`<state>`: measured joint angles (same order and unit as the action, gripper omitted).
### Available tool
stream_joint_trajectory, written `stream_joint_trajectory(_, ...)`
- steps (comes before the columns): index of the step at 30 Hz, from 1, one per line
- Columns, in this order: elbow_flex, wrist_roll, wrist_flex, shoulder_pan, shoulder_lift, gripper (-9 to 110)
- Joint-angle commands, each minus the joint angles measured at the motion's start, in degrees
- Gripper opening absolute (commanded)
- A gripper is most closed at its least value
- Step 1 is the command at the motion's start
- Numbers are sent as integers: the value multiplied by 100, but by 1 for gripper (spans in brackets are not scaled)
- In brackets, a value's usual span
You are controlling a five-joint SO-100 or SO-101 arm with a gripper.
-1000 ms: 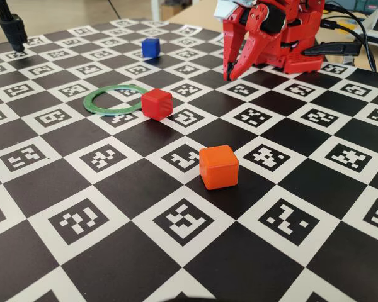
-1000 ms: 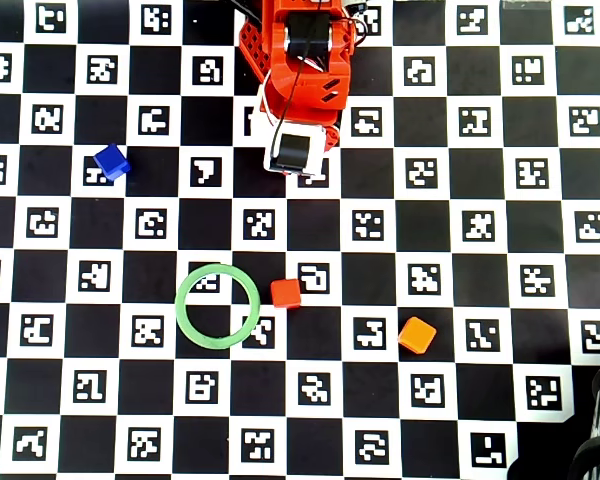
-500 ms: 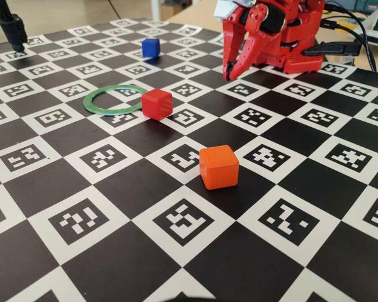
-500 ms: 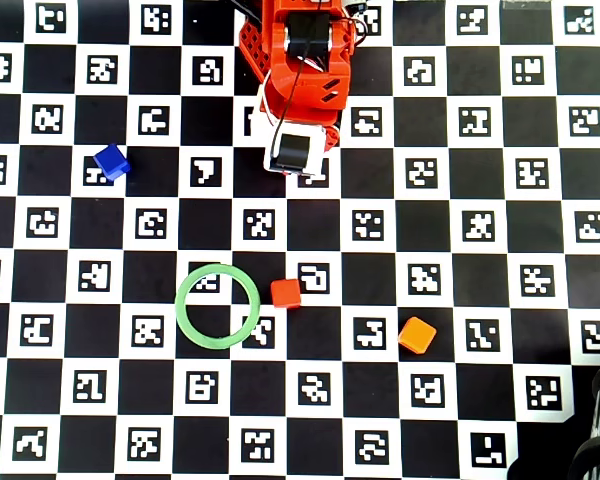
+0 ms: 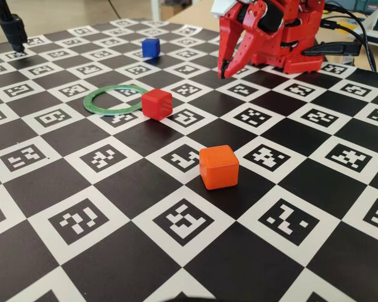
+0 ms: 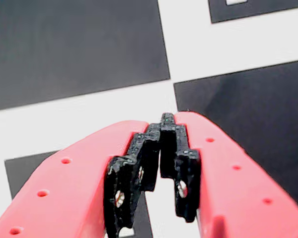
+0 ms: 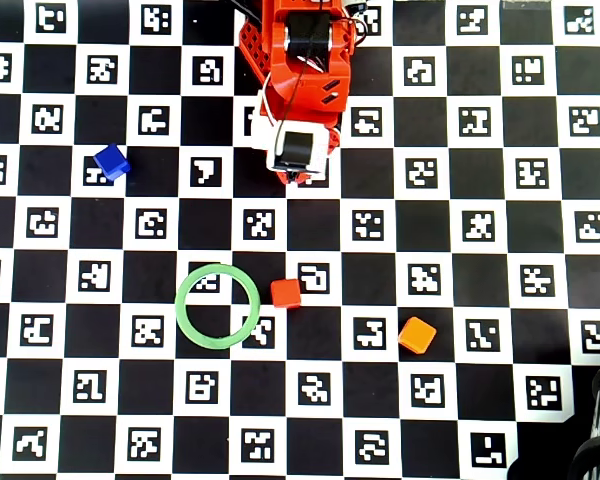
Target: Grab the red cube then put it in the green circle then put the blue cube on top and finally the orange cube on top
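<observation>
A: Quick rundown, front to back?

B: Fixed view, nearest: orange cube (image 5: pixel 218 167), alone on the counter (image 5: pixel 82 170). Behind it the red cube (image 5: pixel 157 103), just outside the green circle (image 5: pixel 113 99), abt touching its rim on the right; overhead view confirms, circle's empty inside. Blue cube (image 5: pixel 150 47) far back left. My gripper (image 5: pixel 222 74) is furthest, near my base, tips down, well apart from all cubes.

A: Jaws?

B: Together, holding nothing; wrist view shows the black pads (image 6: pixel 161 148) meeting at the tip, only checker squares below.

A: So step 1, red cube. How to do it right?

B: I reckon: open wide before I descend, come straight down w/ fingers either side of flat faces, not corners. Keep clear of the ring; a nudge could slide it. Lift clean, then set it mid-circle.
</observation>
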<state>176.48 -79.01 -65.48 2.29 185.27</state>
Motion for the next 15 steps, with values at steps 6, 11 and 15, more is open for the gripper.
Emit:
stream_joint_trajectory(6, -2355, 896, -246, -35, -1907, -5)
stream_joint_trajectory(11, -4131, 1978, -1072, 0, -3445, -6)
stream_joint_trajectory(15, -5300, 3261, -1397, 114, -4280, -6)
